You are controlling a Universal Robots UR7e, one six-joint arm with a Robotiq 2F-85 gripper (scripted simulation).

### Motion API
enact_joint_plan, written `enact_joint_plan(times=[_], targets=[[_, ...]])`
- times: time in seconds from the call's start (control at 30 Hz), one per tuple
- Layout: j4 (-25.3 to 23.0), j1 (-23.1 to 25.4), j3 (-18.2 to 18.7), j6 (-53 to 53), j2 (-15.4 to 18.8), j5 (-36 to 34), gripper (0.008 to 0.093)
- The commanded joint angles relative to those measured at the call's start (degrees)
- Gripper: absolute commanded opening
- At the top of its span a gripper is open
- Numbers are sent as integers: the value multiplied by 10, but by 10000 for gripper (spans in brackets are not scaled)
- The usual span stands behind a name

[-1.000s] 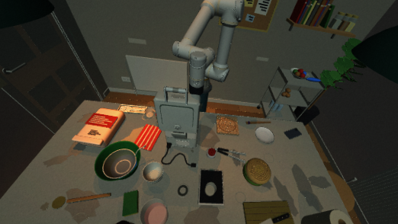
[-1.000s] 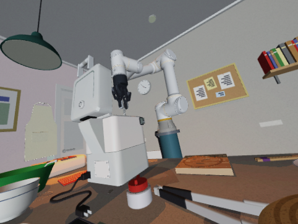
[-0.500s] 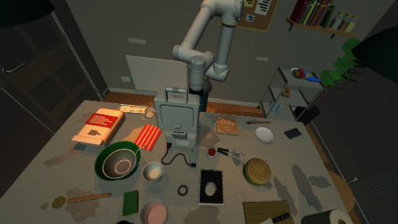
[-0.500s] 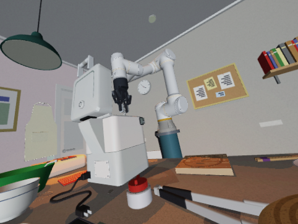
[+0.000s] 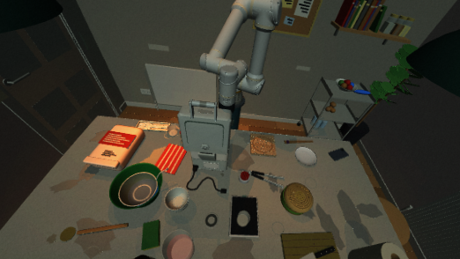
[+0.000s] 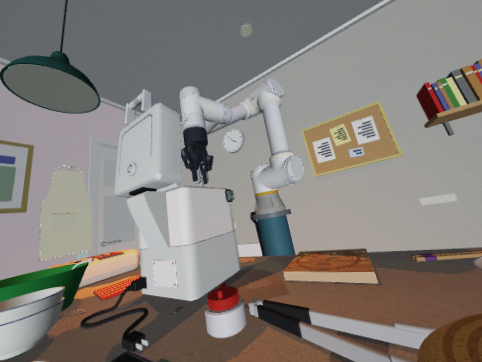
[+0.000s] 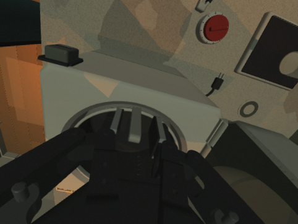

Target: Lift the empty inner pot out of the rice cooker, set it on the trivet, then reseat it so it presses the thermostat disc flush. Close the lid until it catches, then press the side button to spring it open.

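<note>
My gripper (image 6: 201,176) hangs partly open and empty just above the top opening of the white rice cooker (image 6: 192,235), whose lid (image 6: 146,150) stands raised upright. In the wrist camera the fingers (image 7: 139,127) point down over the round rim of the inner pot (image 7: 123,108), and the pot's inside is dark. The dark side button (image 7: 61,53) sticks out from the cooker's far edge. The square cork trivet (image 5: 263,144) lies on the table to the right of the cooker.
A green-rimmed bowl (image 5: 135,186) and a small bowl (image 5: 176,197) sit left of the cooker's power cord (image 5: 202,183). A red-knobbed timer (image 5: 244,176), tongs (image 5: 268,177), a black board with a hole (image 5: 243,216) and a round woven mat (image 5: 297,198) lie in front.
</note>
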Motion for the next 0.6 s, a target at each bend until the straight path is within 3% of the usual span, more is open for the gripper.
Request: enact_joint_plan(times=[0.0,0.23,0.57], targets=[[0,0,0,0,0,0,380],[0,0,0,0,0,0,370],[0,0,0,0,0,0,170]])
